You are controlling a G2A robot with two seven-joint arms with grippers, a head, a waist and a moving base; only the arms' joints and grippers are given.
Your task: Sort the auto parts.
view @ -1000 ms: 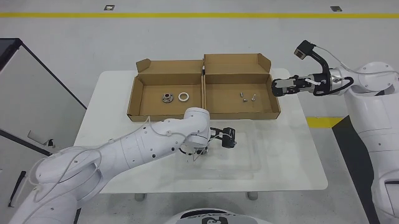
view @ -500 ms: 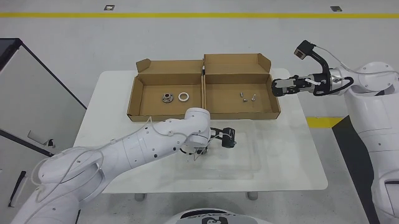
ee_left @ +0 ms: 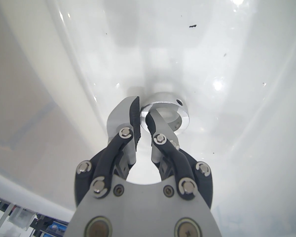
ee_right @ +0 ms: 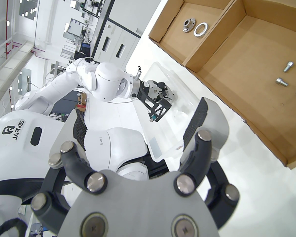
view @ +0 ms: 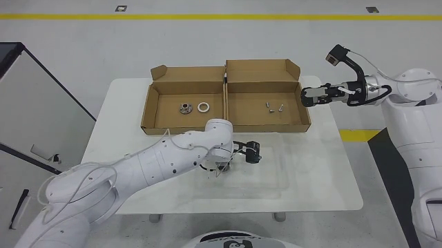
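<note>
L gripper [ee_left: 142,118] pinched on wall of metal collar [ee_left: 174,108] in clear tray [ee_left: 71,57]; collar's near side hidden behind pads. Beyond: flange [view: 184,107] + ring [view: 204,107] in left box [view: 166,118], bolts [view: 275,107] tiny in right box [view: 248,115]. R gripper [view: 304,97] spread apart, just beside right box's outer edge.

collar [ee_left: 183,120]: silver | cardboard boxes [view: 248,113]: brown | table [view: 324,172]: white | floor stripe [view: 221,16]: yellow
</note>
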